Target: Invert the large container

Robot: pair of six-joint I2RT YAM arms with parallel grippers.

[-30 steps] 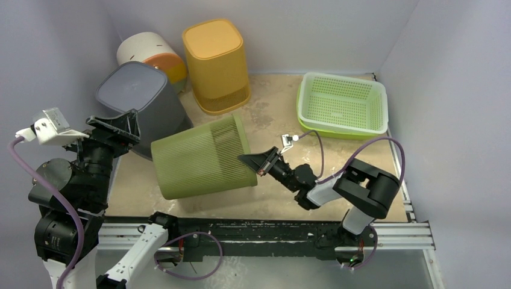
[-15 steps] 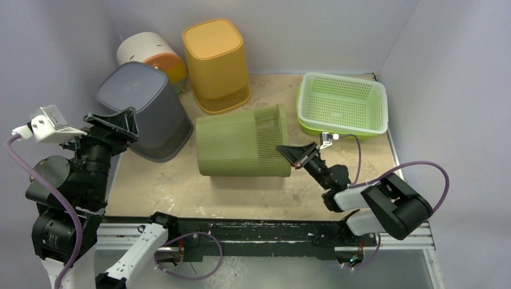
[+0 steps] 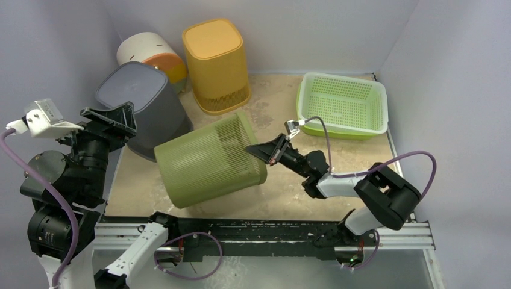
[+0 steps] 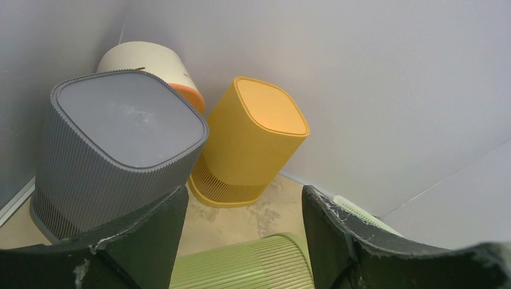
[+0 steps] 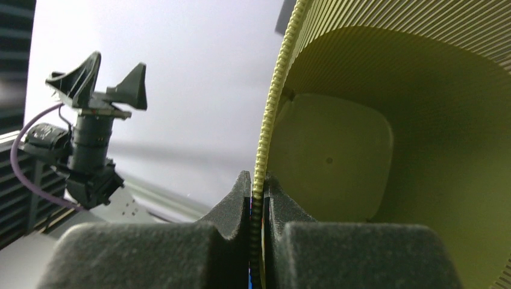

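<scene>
The large olive-green ribbed container [image 3: 208, 161] lies tilted on its side in the middle of the table, closed bottom toward the near left, open mouth toward the right. My right gripper [image 3: 265, 154] is shut on its rim; in the right wrist view the rim [image 5: 268, 120] runs between the two fingers [image 5: 234, 201] and the hollow inside [image 5: 385, 150] shows. My left gripper [image 3: 111, 123] is open and empty, raised at the left above the grey bin. In the left wrist view the green container [image 4: 253, 265] lies below between the fingers [image 4: 150, 226].
An upturned grey bin [image 3: 141, 108] stands left of the green container, close to it. An upturned yellow bin [image 3: 216, 63] and a white-and-orange container [image 3: 150, 54] are at the back. A light green perforated basket [image 3: 342, 103] is at the back right.
The right gripper has swung the green container's mouth left and up. The container has gone from lying level at centre-right to tilted, bottom down-left. The left arm has barely moved.
</scene>
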